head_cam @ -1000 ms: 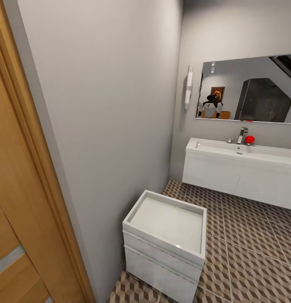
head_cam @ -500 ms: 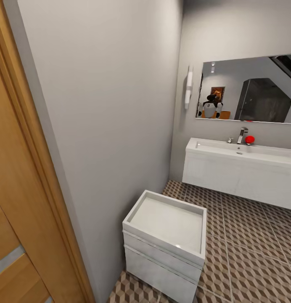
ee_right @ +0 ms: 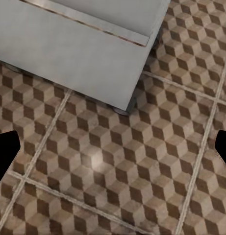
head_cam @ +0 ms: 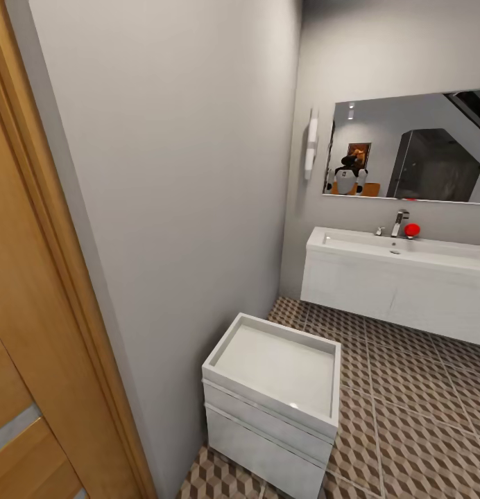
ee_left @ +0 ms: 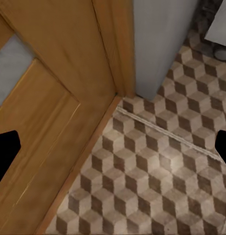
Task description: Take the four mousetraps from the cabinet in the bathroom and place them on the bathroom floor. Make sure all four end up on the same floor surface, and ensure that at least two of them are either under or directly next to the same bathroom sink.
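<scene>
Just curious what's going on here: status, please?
Both grippers open, empty, over bathroom floor. Bathroom sink ahead right. Small white unit close in front.

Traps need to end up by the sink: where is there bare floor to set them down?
Bare bathroom floor runs between the small white unit and the bathroom sink, and on under the wall-hung basin. It is tight between the unit, the wall and the wooden door.
</scene>
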Robot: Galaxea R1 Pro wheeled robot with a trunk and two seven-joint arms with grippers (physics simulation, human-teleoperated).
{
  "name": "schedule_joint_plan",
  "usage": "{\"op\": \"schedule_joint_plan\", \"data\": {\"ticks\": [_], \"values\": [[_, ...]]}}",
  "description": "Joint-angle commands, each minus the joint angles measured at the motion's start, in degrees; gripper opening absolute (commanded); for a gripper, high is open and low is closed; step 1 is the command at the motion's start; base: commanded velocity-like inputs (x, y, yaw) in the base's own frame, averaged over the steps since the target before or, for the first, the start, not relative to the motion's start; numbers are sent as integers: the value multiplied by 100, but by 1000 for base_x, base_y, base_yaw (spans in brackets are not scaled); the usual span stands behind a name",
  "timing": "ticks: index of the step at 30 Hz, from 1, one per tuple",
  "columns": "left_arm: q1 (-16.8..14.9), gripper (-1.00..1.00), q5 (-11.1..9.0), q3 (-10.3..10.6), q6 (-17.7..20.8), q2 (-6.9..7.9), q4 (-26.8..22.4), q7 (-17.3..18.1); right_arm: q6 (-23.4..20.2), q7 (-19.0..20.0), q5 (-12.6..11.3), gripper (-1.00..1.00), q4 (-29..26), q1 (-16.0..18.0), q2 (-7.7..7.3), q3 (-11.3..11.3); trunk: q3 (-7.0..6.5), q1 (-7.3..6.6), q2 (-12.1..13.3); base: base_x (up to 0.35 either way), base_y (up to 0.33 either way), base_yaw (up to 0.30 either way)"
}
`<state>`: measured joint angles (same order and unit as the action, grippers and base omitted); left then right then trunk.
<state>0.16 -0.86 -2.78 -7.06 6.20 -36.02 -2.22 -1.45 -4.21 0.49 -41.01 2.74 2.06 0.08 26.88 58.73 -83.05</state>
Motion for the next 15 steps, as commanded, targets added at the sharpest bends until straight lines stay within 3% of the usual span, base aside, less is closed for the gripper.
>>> {"op": "schedule_joint_plan", "data": {"ticks": [1,9,15], "values": [[2,100,-41,-55,-130,21,30,-13,-27,-25,3,100,-34,13,0,4,5,0,-3,0,0,0],[2,100,-90,-147,-507,4,166,-7,343,-22,-4,100,-65,31,0,30,5,0,-3,0,0,0],[3,100,-97,-158,-563,-20,189,-7,582,-19,-5,100,5,34,-3,35,5,0,-3,0,0,0]]}}
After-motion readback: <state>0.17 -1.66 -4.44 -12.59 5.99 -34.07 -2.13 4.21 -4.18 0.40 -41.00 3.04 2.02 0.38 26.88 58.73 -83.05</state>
